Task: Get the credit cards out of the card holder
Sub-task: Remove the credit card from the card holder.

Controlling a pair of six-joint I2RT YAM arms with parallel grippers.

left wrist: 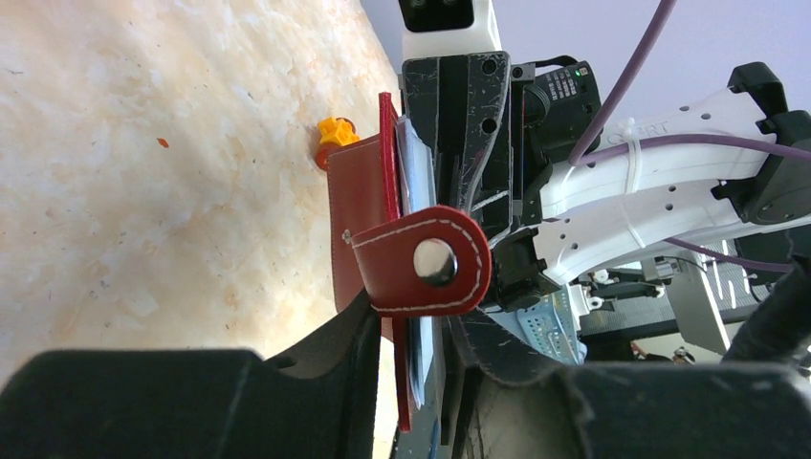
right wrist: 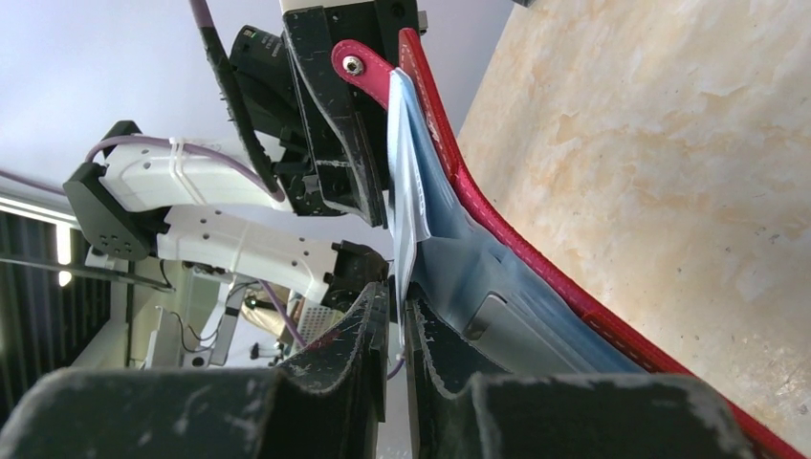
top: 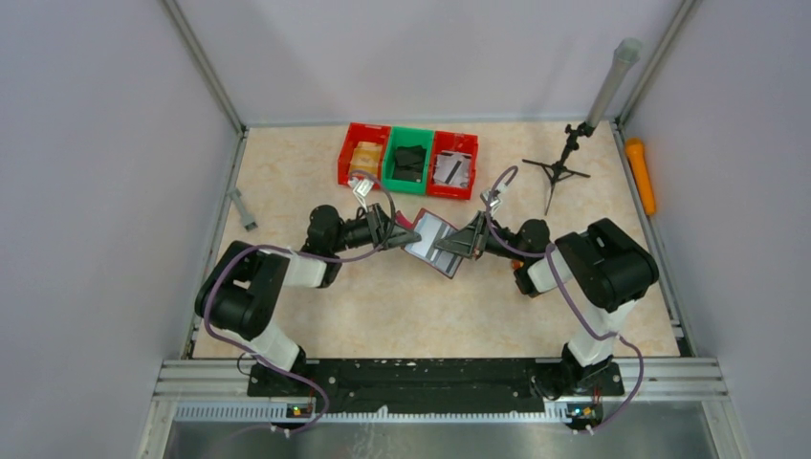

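Note:
The maroon card holder (top: 432, 245) is held open above the table's middle, between both grippers. My left gripper (top: 399, 234) is closing on its left edge. In the left wrist view its jaws (left wrist: 421, 330) stand either side of the red cover and sleeves just below the clasp tab (left wrist: 435, 263). My right gripper (top: 467, 241) is at its right edge. In the right wrist view it (right wrist: 398, 298) is shut on a thin pale card (right wrist: 409, 182) standing out of the silvery-blue sleeves (right wrist: 478, 268). The red cover (right wrist: 459, 177) runs behind them.
Red (top: 363, 153), green (top: 409, 161) and red (top: 452, 164) bins stand in a row at the back. A small tripod (top: 558, 172) and an orange tool (top: 641, 177) are back right. A grey piece (top: 245, 210) lies at the left wall.

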